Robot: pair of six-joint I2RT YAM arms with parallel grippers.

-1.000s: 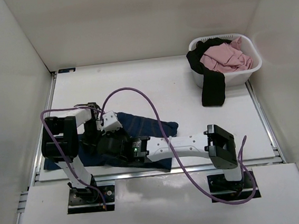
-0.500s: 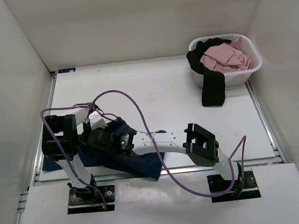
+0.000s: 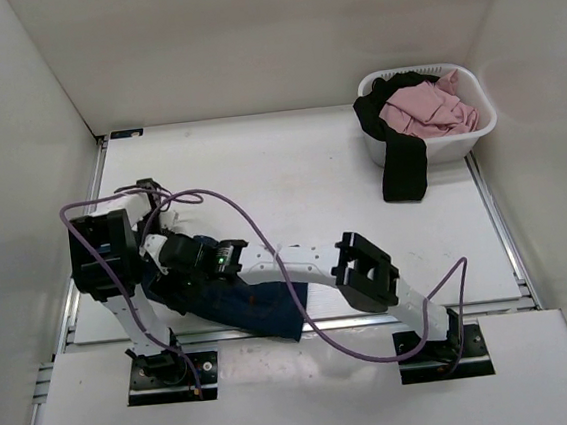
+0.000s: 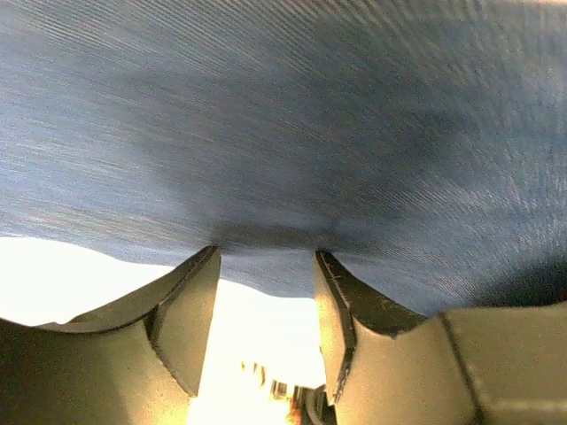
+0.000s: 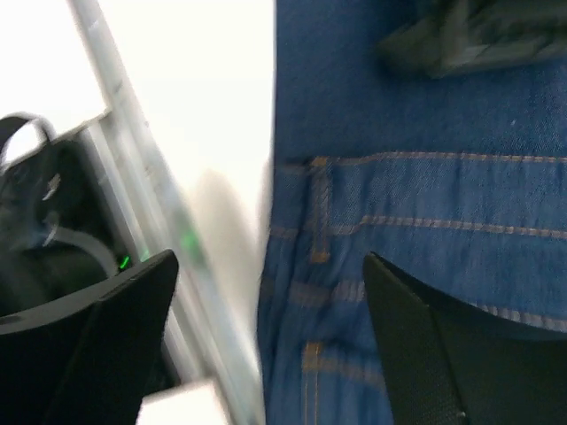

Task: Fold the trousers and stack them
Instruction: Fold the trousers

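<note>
The trousers (image 3: 258,307) lie as a folded dark navy bundle at the near left of the table. Both arms meet over their left end. My right gripper (image 3: 177,280) reaches across from the right and hovers open just above the denim. In the right wrist view its fingers (image 5: 268,258) stand wide apart over the trousers (image 5: 425,204), tan stitching showing, nothing between them. In the left wrist view the left gripper (image 4: 266,252) has its jaws apart, bright table showing in the gap. The trousers (image 4: 283,115) fill the frame above and their edge rests on the fingertips (image 4: 205,266).
A white basket (image 3: 480,131) stands at the back right with a pink cloth (image 3: 424,108) in it and a black garment (image 3: 403,166) hanging over its front onto the table. The table's metal edge rail (image 5: 133,168) runs just left of the trousers. White walls enclose three sides.
The right arm swept left, then opened its jaws. The left gripper drew back left and loosened.
</note>
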